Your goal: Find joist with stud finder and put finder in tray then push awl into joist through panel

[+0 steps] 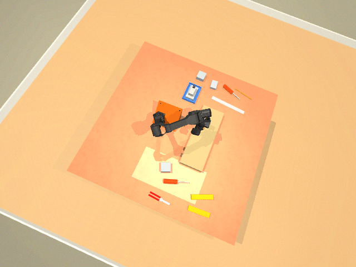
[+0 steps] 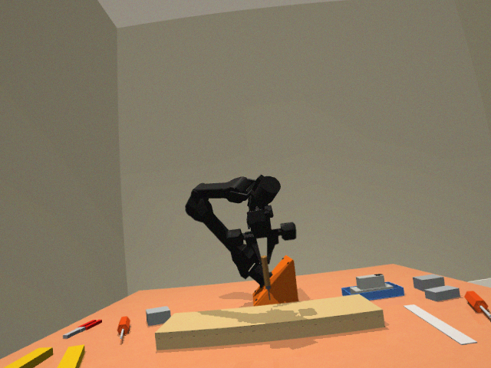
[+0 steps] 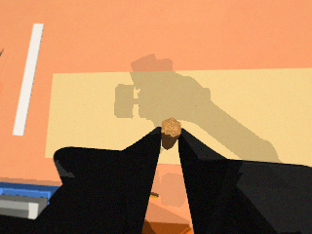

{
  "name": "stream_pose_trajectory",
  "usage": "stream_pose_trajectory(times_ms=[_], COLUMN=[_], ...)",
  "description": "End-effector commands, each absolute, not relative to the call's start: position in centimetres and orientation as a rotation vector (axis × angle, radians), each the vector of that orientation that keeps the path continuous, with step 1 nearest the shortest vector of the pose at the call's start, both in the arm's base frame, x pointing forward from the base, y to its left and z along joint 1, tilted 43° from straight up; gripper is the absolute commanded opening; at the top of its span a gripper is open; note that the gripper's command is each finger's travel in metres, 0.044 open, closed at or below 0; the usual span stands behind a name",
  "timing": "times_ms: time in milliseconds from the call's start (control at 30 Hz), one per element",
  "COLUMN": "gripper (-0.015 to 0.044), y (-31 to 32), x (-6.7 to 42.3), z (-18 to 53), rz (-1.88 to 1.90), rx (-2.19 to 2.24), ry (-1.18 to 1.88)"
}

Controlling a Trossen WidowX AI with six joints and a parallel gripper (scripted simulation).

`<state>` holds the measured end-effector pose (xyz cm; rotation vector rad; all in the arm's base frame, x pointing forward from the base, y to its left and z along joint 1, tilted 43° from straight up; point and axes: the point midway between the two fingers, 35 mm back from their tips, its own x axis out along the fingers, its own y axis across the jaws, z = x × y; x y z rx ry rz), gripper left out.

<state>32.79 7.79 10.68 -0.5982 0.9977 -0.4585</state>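
1. Wooden-handled awl [image 2: 265,271], metal tip down: I see no writing on it.
2. My gripper [image 2: 264,264] is clamped on it, above the floor panel [image 2: 269,318], tip clear.
3. Stud finder [image 2: 370,281] sits in the blue tray [image 2: 392,292], beyond the panel's end.

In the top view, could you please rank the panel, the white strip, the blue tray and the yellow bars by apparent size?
1. Panel, clearly largest.
2. White strip, longest of the rest but thin.
3. Blue tray.
4. Yellow bars and: alike, so unranked between themselves; close to the tray in area.
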Motion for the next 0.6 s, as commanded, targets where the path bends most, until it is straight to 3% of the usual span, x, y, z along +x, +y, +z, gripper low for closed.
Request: stream_pose_trajectory(times_ms=[0, 233, 567], gripper=[0.0000, 0.0000, 0.0000], y=[10.4, 15.0, 15.0], x=[33.7, 34.6, 34.6], z=[10.0, 9.4, 9.2], rz=[-0.407, -0.331, -0.329], rx=[-0.640, -0.676, -0.677], ry=[0.903, 0.745, 0.741])
